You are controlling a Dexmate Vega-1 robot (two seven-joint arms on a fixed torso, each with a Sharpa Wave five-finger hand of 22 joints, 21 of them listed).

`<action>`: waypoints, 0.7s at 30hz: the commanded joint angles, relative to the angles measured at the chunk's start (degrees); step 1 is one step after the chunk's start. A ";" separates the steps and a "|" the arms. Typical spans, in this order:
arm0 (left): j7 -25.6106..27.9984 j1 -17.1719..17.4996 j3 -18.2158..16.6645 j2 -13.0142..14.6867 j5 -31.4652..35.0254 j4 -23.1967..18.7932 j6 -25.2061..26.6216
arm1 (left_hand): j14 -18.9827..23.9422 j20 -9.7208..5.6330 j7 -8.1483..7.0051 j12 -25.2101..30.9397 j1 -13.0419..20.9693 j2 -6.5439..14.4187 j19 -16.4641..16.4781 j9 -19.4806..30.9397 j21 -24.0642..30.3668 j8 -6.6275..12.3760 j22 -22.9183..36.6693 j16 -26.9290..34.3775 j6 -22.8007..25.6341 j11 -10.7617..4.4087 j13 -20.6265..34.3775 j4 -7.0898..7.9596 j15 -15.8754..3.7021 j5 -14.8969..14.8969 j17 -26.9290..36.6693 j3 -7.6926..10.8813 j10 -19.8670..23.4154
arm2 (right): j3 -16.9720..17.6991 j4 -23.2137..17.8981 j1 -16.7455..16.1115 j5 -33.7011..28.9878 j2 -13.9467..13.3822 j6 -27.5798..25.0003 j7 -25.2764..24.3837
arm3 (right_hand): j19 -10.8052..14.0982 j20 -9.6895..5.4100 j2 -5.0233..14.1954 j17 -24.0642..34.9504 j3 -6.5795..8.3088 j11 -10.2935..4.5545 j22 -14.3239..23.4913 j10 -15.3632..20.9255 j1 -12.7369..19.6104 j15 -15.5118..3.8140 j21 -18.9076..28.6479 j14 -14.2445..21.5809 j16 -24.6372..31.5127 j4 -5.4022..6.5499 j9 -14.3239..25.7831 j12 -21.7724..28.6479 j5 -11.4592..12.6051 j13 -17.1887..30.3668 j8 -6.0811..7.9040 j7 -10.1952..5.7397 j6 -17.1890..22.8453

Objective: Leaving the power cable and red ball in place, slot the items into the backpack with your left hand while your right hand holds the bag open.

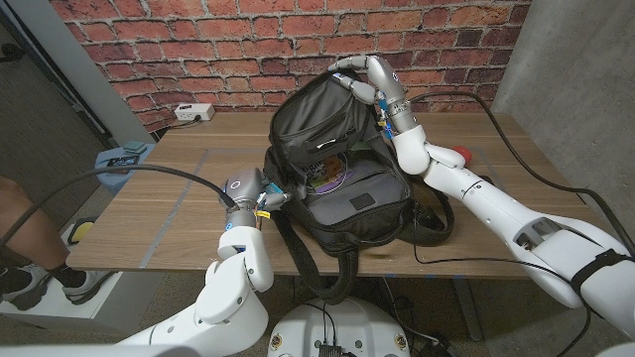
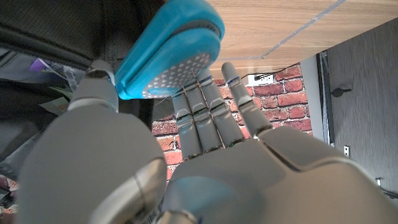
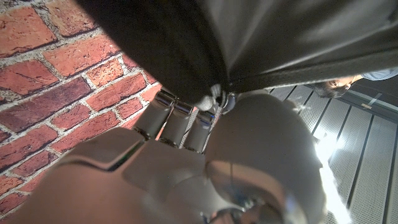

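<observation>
The black backpack (image 1: pixel 337 149) stands open at the table's middle, with a purple item (image 1: pixel 327 177) inside. My right hand (image 1: pixel 375 87) grips the top edge of its raised flap from behind; in the right wrist view its fingers (image 3: pixel 177 118) hook onto the black fabric (image 3: pixel 249 37). My left hand (image 1: pixel 253 190) is at the bag's left rim. In the left wrist view it holds a blue oval item (image 2: pixel 168 53) with a white dotted face between thumb and fingers (image 2: pixel 202 106), right beside the bag's dark wall (image 2: pixel 56 31). The red ball (image 1: pixel 452 156) lies right of the bag.
A white power strip (image 1: pixel 193 112) sits at the table's far left corner. A black cable (image 1: pixel 476 260) trails over the right front of the table. A teal object (image 1: pixel 124 157) lies at the left edge. A person's leg (image 1: pixel 20 233) shows at far left.
</observation>
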 commanded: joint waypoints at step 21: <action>5.92 -3.30 1.01 0.13 -16.32 -3.59 -4.43 | 0.23 0.30 0.61 0.50 8.09 8.67 -0.25 0.37 0.80 0.18 0.00 -0.12 0.53 -0.13 1.64 0.04 0.26 0.56 0.26 -0.42 0.99 | -1.09 1.22 0.20 1.82 0.63 -2.01 -0.19 | -0.54 -4.39 0.40 0.19 -0.04 0.26 0.18 0.60 0.31 -6.45 -0.22 0.72 -0.12 0.16 0.23 -0.29 0.28 0.21 0.15 0.14 0.74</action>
